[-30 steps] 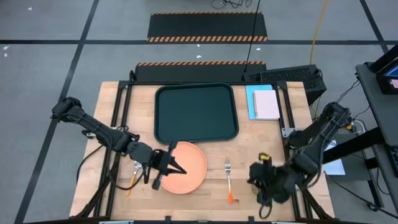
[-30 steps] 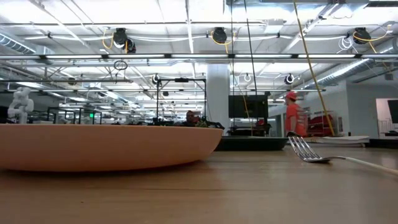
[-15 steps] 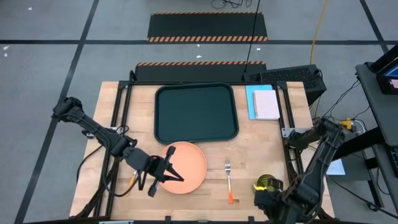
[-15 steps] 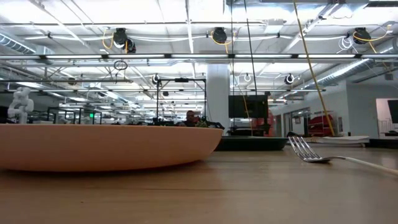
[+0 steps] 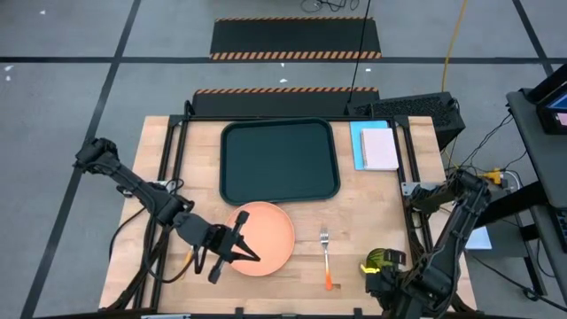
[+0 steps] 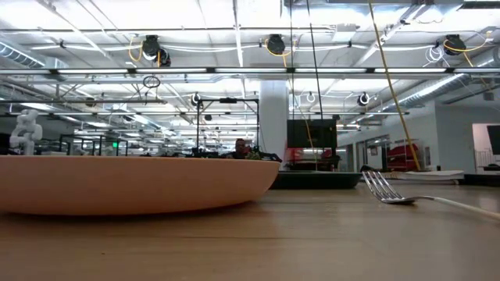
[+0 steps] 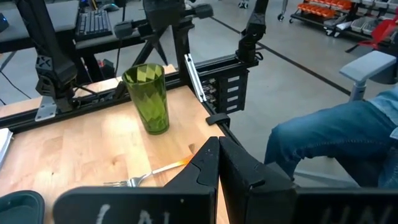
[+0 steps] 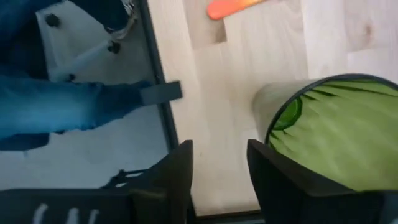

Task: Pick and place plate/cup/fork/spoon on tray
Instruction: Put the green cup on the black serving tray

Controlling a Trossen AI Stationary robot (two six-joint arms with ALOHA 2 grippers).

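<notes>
Jaws of the left gripper (image 5: 251, 254) are pressed together with nothing between them, above the plate (image 5: 266, 237) at the table's near edge. Fingers of the right gripper (image 8: 217, 165) stand parted and empty, with the cup (image 8: 333, 134) just beside them near the table's near right corner. Between plate and cup lies the fork (image 5: 326, 255); the tray (image 5: 280, 161) sits beyond, bare.

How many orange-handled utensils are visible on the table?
1 for certain: the fork lies right of the plate. An orange sliver beside the left arm could be the spoon, mostly hidden.
</notes>
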